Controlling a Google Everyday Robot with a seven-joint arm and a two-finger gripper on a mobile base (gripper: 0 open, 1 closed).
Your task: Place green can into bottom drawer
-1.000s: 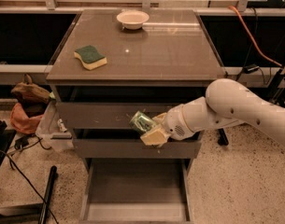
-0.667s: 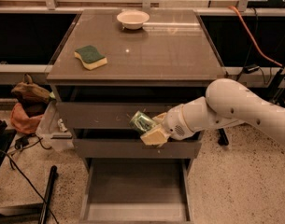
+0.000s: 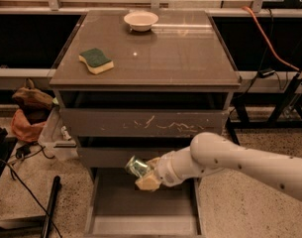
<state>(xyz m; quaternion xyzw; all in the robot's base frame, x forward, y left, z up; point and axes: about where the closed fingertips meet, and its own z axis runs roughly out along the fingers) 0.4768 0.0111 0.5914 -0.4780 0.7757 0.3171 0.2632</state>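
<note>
The green can (image 3: 136, 166) is tilted in my claw (image 3: 144, 174), whose fingers are clamped around it, and it hangs over the far end of the bottom drawer (image 3: 140, 209), which is pulled out toward the near side. I carry it low, just in front of the middle drawer (image 3: 106, 156), so that I judge a short descent would set it on the drawer floor rather than on a rim. The sponge (image 3: 96, 61) and bowl (image 3: 140, 20) sit far off on the cabinet top (image 3: 180, 53), well clear of my arm.
</note>
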